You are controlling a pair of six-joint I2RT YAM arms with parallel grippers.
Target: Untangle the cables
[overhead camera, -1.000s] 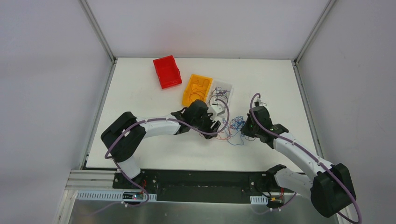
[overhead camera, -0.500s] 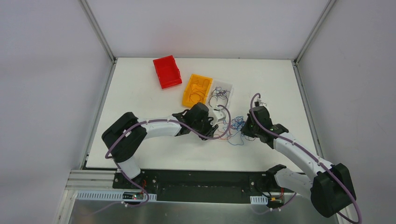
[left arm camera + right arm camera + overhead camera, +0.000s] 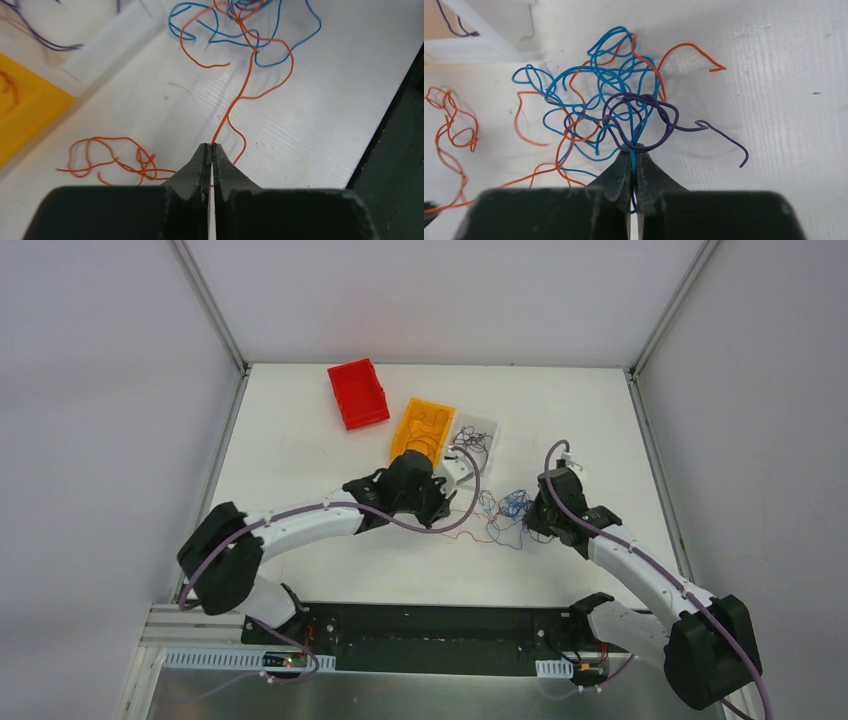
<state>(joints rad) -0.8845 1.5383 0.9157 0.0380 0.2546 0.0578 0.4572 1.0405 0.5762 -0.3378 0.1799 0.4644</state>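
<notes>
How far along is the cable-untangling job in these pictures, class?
Done: thin orange wires lie in the orange plastic bin, dark ones in the clear tray. In hand: the left hand is shut on one orange wire leading into the knotted ball of blue, orange and purple wires, which the right hand pinches. Left: that ball, plus a loose orange squiggle on the table.

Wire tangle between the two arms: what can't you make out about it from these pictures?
Top view: tangle strands too small to trace.
Left wrist view: tangle cut off by top edge; orange wire end hidden between left fingers.
Right wrist view: blue wire and purple wire ends hidden between right fingers.
</notes>
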